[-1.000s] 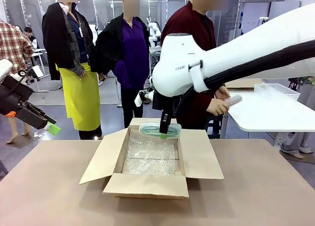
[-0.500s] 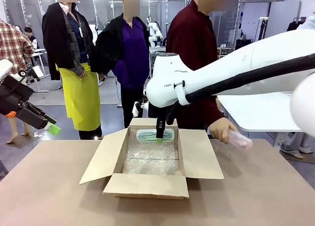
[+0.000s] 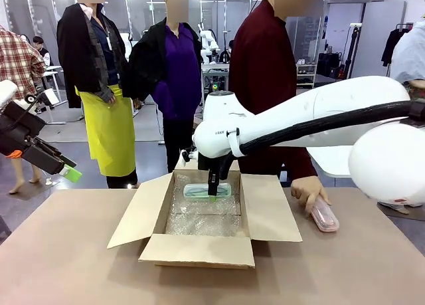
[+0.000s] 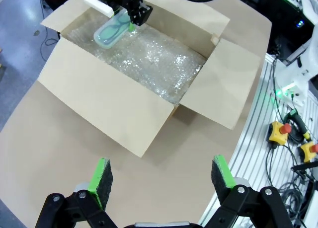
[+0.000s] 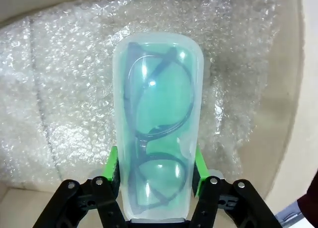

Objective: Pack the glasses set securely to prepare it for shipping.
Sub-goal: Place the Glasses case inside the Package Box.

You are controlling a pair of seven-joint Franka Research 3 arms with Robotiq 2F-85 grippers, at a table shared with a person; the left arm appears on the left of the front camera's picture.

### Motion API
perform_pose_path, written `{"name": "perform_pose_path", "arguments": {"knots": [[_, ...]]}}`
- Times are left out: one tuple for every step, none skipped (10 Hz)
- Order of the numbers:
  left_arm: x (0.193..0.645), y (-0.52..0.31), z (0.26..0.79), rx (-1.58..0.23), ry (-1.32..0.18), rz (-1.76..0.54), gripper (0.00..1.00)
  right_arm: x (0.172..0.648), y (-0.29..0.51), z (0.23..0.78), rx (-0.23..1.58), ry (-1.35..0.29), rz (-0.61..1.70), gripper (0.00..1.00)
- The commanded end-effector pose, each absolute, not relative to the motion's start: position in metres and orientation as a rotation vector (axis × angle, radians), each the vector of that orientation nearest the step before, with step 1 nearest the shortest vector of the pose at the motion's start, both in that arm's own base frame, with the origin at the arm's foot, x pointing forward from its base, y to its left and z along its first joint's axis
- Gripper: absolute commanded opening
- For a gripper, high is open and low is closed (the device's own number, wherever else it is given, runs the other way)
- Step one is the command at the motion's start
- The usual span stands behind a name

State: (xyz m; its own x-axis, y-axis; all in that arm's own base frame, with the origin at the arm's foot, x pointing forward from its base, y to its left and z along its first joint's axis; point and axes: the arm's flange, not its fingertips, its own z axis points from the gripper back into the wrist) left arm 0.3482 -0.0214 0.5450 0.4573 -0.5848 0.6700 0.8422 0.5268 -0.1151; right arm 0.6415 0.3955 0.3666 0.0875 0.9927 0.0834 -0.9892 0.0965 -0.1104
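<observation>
Rounded translucent mint case (image 5: 158,114) on crinkly bubble wrap (image 5: 59,89)

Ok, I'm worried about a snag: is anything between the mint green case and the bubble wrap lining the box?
Nothing visible. The right gripper holds the mint green case low inside the open box, over bare bubble wrap; the flaps are folded outward.

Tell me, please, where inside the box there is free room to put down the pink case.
Free: the bubble wrap between the mint green case and the near wall of the box. Crowded: the far end, where the right gripper holds that case.
</observation>
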Motion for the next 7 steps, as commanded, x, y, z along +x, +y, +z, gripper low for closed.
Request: {"name": "perform_pose_path", "arguments": {"knots": [[0.347,-0.019,0.545,-0.494,-0.626,-0.943,1.0,0.653,0.402,0.366,-0.031,-0.117,1.497,0.67],[0.347,-0.019,0.545,-0.494,-0.626,-0.943,1.0,0.656,0.402,0.361,-0.022,-0.113,1.494,0.82],[0.347,-0.019,0.545,-0.494,-0.626,-0.943,1.0,0.655,0.403,0.361,-0.015,-0.118,1.505,0.93],[0.347,-0.019,0.545,-0.494,-0.626,-0.943,1.0,0.652,0.403,0.363,-0.022,-0.117,1.507,1.0],[0.347,-0.019,0.545,-0.494,-0.626,-0.943,1.0,0.652,0.401,0.364,-0.022,-0.118,1.503,1.0],[0.347,-0.019,0.545,-0.494,-0.626,-0.943,1.0,0.65,0.399,0.367,-0.006,-0.126,1.499,1.0],[0.347,-0.019,0.545,-0.494,-0.626,-0.943,1.0,0.645,0.397,0.369,-0.001,-0.123,1.507,1.0]]}}
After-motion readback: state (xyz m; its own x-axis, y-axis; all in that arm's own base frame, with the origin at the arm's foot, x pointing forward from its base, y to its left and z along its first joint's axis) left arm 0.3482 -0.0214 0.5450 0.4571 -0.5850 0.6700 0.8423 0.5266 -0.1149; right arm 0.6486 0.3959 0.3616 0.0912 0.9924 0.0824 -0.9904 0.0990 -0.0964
